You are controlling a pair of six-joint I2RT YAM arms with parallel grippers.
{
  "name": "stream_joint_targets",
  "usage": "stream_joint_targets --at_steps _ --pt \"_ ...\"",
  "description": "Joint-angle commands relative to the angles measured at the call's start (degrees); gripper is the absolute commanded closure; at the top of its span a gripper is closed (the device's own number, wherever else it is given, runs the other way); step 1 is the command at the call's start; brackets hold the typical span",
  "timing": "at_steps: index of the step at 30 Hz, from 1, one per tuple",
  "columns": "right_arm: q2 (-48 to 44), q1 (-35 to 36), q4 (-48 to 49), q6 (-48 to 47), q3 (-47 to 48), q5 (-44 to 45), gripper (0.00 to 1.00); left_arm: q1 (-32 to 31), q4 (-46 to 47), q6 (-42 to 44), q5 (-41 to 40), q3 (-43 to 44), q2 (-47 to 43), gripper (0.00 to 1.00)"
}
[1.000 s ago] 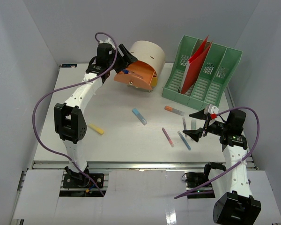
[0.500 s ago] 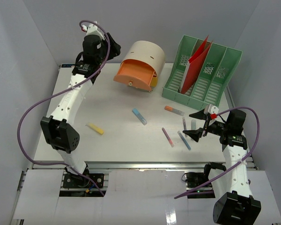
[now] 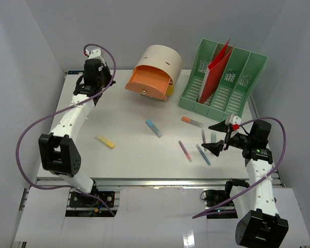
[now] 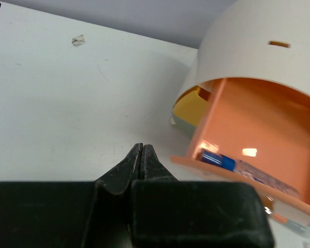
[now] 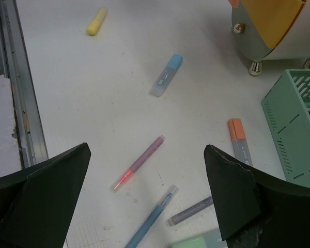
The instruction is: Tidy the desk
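Two claws, two different states. The left gripper (image 4: 142, 154) has its dark fingers pressed flat together with nothing between them, its tip hovering over bare white surface just left of the cream round drawer unit (image 3: 163, 59). Seen from that wrist, the unit's orange drawer (image 4: 258, 129) stands pulled open, a blue-capped pen (image 4: 232, 165) lying along its front lip, and a yellow drawer (image 4: 188, 106) peeks out behind it.

The right gripper (image 3: 216, 137) is spread wide and holds nothing – it hangs above a loose cluster of pens near the right side. Below and around it lie a pink pen (image 3: 185, 151), a blue pen (image 3: 203, 154) and a grey pen (image 3: 203, 136), the last two close together. An orange highlighter (image 3: 192, 121) sits just beyond them, towards the green file rack (image 3: 222, 82), which holds a red folder (image 3: 217, 64) leaning in one slot.

Further left, a blue highlighter (image 3: 154, 127) rests near the middle and a yellow highlighter (image 3: 105, 141) lies well apart, by the left arm.

Everything stands on the desk (image 3: 124, 108) – a white top filling the space between the walls, its metal rail (image 3: 155, 182) running along the near edge above the arm bases.
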Motion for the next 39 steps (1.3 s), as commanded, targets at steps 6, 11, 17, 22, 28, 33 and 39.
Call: stream_joint_targets --at_steps 6,11,17,22,28,33,39 --pt "0.6 0.1 1.9 0.3 0.9 -0.2 0.03 0.3 -4.4 1.2 12.4 16.8 15.6 0.95" --pt "1.0 0.0 1.8 0.2 1.1 0.0 0.03 -1.7 -6.9 0.9 16.5 21.2 19.4 0.93" --pt "1.1 0.1 1.7 0.2 1.1 0.0 0.03 -2.7 -6.9 0.5 22.3 20.3 19.1 0.86" --pt "1.1 0.1 1.8 0.2 1.1 0.2 0.03 -3.1 -7.9 0.6 23.2 19.1 18.1 0.82" --pt "1.3 0.1 1.7 0.2 1.1 0.0 0.03 -3.0 -7.9 1.2 13.3 19.3 14.7 0.56" --pt "1.4 0.1 1.7 0.2 1.0 0.2 0.03 -2.7 -5.3 0.8 7.7 18.8 11.0 0.53" --pt "1.8 0.1 1.8 0.2 1.0 -0.1 0.03 -2.7 -4.0 2.7 5.5 12.5 4.3 0.66"
